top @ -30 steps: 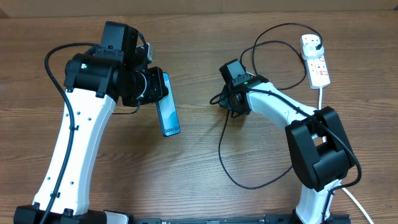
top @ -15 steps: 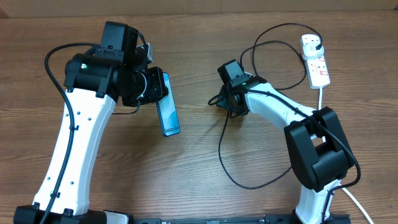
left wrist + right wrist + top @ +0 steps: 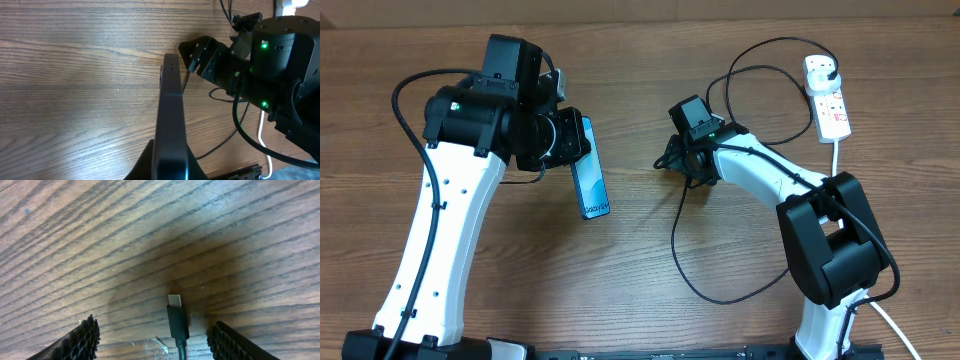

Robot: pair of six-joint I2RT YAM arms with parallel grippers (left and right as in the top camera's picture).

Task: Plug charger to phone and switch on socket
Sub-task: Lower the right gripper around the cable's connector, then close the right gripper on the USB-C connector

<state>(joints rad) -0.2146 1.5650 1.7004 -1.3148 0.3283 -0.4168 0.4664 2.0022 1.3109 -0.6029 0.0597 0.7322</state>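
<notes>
My left gripper (image 3: 570, 140) is shut on the phone (image 3: 589, 180) and holds it on edge, with the cyan screen and "Galaxy" end pointing toward the near side. In the left wrist view the phone (image 3: 169, 105) shows edge-on between the left gripper's fingers (image 3: 169, 167). My right gripper (image 3: 672, 160) is open, low over the table to the right of the phone. The charger's connector tip (image 3: 177, 314) lies on the wood between the right gripper's fingers (image 3: 157, 341), touching neither. The charger's cable (image 3: 685, 262) loops back to its white plug (image 3: 823, 68) in the socket (image 3: 830, 105).
The socket's thick white lead (image 3: 837, 155) runs down the right side behind my right arm. Slack black cable loops lie near the table's back edge (image 3: 760, 55) and in front of the right arm. My right gripper also shows in the left wrist view (image 3: 202, 52).
My right gripper has shifted slightly left toward the phone. The left arm and the phone have not moved.
</notes>
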